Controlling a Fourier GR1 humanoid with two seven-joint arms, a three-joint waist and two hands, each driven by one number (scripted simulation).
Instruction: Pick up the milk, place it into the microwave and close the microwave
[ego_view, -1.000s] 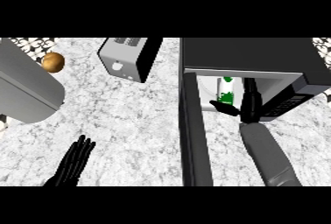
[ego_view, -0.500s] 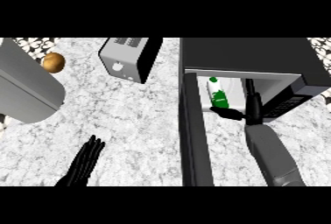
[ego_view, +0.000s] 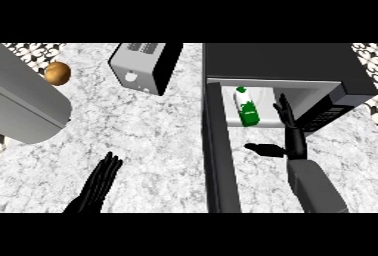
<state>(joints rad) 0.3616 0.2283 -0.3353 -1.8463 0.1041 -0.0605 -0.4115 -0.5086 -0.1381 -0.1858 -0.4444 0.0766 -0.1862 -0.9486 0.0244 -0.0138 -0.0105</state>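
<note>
Inside the open microwave (ego_view: 336, 85) cavity, the white milk carton with a green label (ego_view: 247, 107) lies apart from any hand, so placing looks done. Just beside it, the right hand (ego_view: 286, 131) is spread and holds nothing, likely freed to reach the open door (ego_view: 220, 165). Near the lower edge, the left hand (ego_view: 97, 186) rests with straight fingers.
</note>
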